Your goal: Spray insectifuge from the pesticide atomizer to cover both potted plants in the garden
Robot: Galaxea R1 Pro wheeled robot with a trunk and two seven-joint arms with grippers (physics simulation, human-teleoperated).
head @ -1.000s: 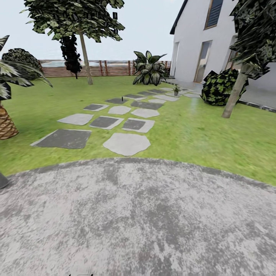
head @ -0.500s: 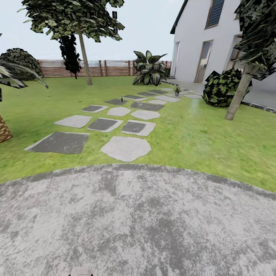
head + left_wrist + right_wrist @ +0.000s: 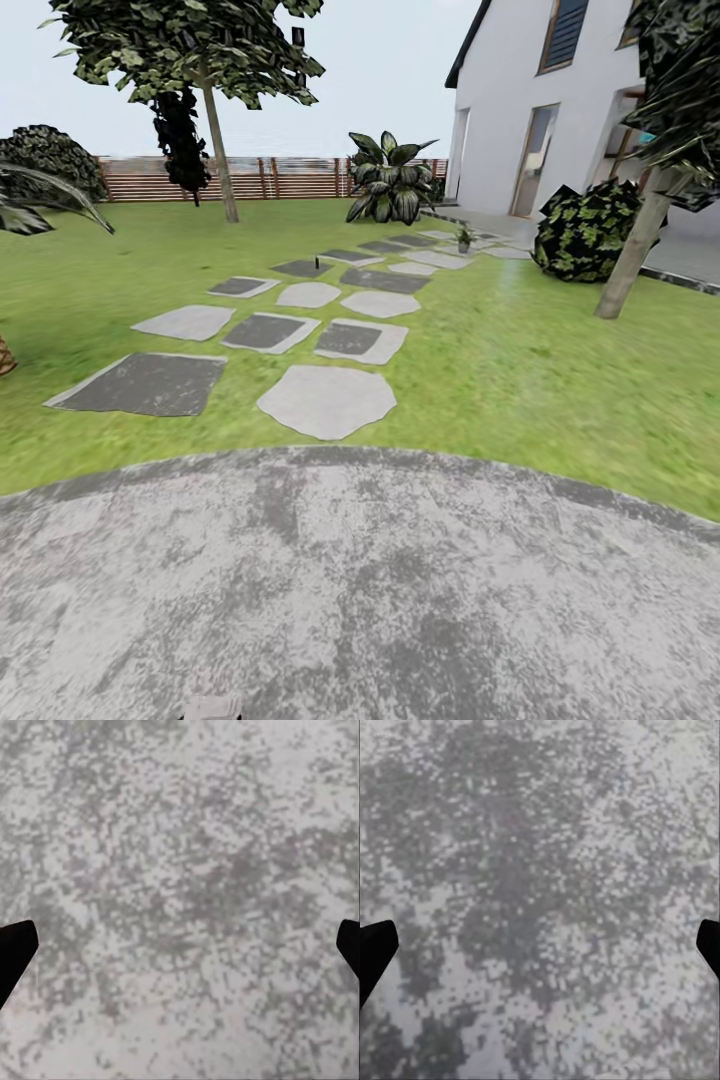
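Note:
Far off, what looks like the pesticide atomizer [image 3: 316,263] shows as a tiny slim dark upright shape on the stepping stones [image 3: 325,400]; it is too small to make out details. A small potted plant [image 3: 463,239] stands on the paving near the house. By the fence sits a rosette of broad, pointed, pale-speckled leaves [image 3: 389,182]; its pot does not show. My left gripper [image 3: 180,945] hangs open over grey patio paving, its black fingertips [image 3: 13,949] wide apart. In the same way my right gripper [image 3: 540,945] is open above the paving, holding nothing.
I stand on the round grey patio [image 3: 360,590], with lawn [image 3: 520,380] beyond it. A thin-trunked tree [image 3: 215,120] and a brown slatted fence [image 3: 270,178] lie at the back. At the right are a dark bush [image 3: 585,230], a tree trunk [image 3: 632,255] and the white house [image 3: 520,110].
The whole head view has shifted: the camera has moved forward over the patio, the lawn's edge sits lower in the picture and the palm at the left has slid almost out.

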